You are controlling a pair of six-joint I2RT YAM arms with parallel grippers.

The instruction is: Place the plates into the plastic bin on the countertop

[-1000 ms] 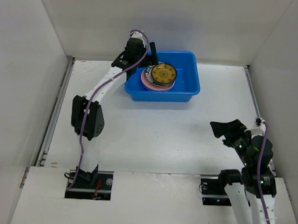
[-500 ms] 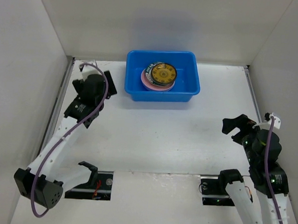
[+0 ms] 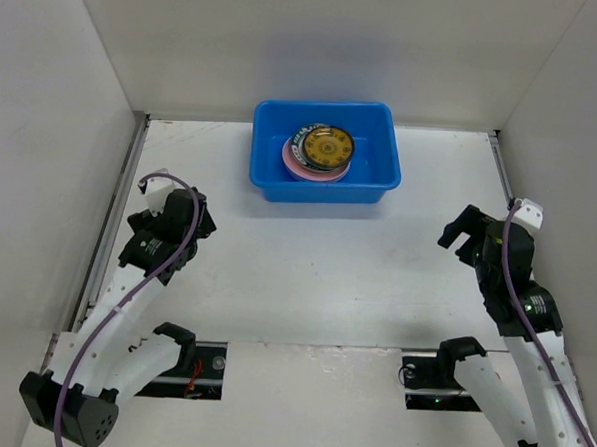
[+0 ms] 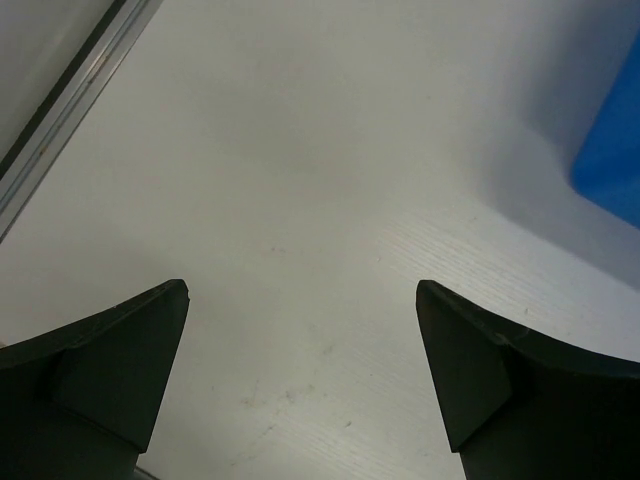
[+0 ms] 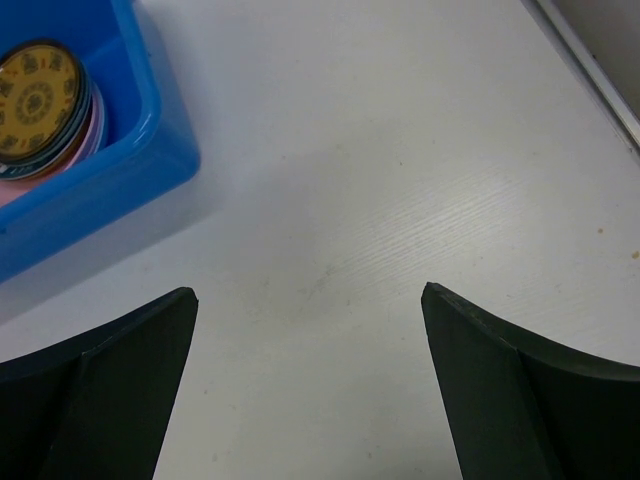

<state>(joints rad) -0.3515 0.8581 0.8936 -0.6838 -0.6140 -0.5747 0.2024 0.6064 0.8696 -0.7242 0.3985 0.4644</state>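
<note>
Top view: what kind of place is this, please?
Probably a robot test cell, not a kitchen: a white table closed in by plain white walls, a left arm and right arm fixed at its near edge, and a blue bin of stacked plates.

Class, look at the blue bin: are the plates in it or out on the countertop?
In. The plates sit stacked inside the blue bin, a yellow one on top; none lies on the countertop.

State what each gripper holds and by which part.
Nothing is held. The left gripper and right gripper are both open above the countertop; the plates lie stacked in the plastic bin.
</note>
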